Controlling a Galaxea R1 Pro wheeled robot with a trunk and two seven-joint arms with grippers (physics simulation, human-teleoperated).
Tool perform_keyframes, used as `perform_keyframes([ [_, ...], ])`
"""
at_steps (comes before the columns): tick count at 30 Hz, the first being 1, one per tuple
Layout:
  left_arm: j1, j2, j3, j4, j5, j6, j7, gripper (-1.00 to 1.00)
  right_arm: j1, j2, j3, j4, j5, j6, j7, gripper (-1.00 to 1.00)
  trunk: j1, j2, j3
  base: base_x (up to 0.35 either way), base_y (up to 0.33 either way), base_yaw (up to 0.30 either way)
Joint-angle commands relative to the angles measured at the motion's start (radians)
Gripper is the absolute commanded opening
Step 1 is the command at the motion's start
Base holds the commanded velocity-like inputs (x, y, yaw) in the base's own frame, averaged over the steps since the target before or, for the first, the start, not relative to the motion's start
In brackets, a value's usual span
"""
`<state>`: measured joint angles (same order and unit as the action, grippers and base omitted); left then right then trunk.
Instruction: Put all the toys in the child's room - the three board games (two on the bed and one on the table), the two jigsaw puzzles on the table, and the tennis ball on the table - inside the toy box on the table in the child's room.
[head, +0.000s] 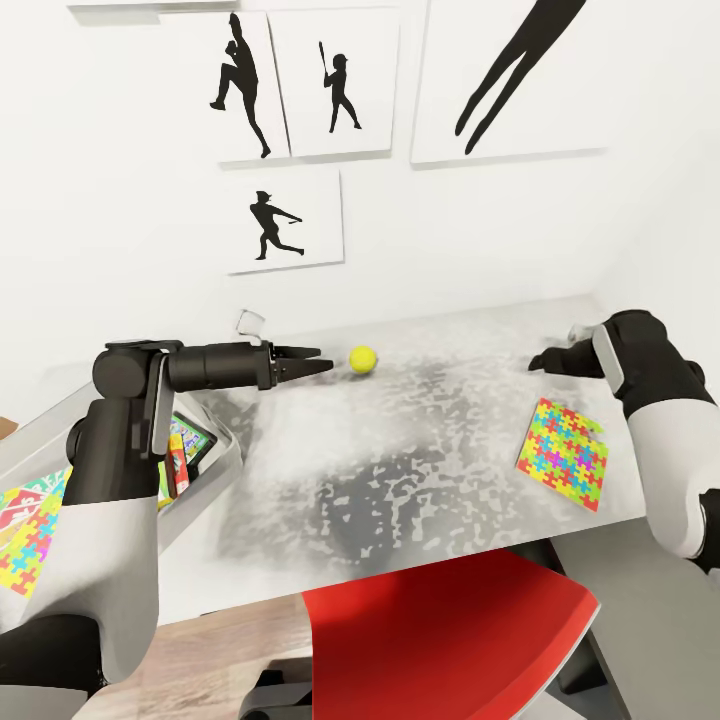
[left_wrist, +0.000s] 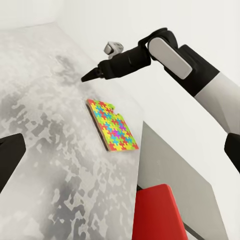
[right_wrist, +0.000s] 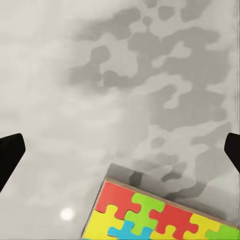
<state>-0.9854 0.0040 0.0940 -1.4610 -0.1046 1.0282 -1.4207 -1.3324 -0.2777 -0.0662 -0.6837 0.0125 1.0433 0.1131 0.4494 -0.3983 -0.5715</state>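
So the left gripper (head: 322, 362) is stretched out level over the table (head: 400, 470), fingers spread apart with nothing in them, tips pointing straight at the tennis ball (head: 362, 359). The ball sits just beyond those tips, near the wall, not touching them.

The right gripper (head: 540, 363) hangs over the far right end of the table, also empty. From the right wrist camera its two dark fingertips sit at the opposite edges of the picture, so the jaws are wide apart. Right below and a bit nearer the robot lies one jigsaw puzzle (head: 563, 453), flat on the tabletop close to the front edge, apart from the gripper. The left wrist camera catches that same puzzle box from across the table.

Over on the left, the toy box (head: 225, 440) stands at the table's end, half hidden behind the left arm. Colourful game boxes (head: 185, 445) are already inside, one with a red edge, and a second jigsaw puzzle (head: 30, 545) peeks out lower left.

A red chair (head: 440, 630) is tucked in front, and baseball silhouette pictures (head: 285, 215) hang on the white wall.
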Motion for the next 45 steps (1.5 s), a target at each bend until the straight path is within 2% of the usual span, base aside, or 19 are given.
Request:
perform_keyframes([
  [1,-0.001,0.000,0.001,-0.001,-0.010,0.010,-0.010,1.00,-0.001,-0.002,-0.007,0.003,0.001,0.004,0.004,1.00,0.001,-0.002,-0.001,0.000,0.000,0.000],
  [16,-0.001,-0.001,0.000,-0.001,-0.010,0.010,-0.010,1.00,-0.001,-0.015,-0.037,0.073,0.001,0.004,0.001,1.00,0.001,-0.002,-0.001,0.000,0.000,0.000],
  [45,-0.001,0.001,0.001,-0.002,-0.010,0.012,-0.010,1.00,-0.001,-0.066,-0.040,0.114,-0.009,0.004,0.011,1.00,0.001,-0.002,-0.001,0.000,0.000,0.000],
])
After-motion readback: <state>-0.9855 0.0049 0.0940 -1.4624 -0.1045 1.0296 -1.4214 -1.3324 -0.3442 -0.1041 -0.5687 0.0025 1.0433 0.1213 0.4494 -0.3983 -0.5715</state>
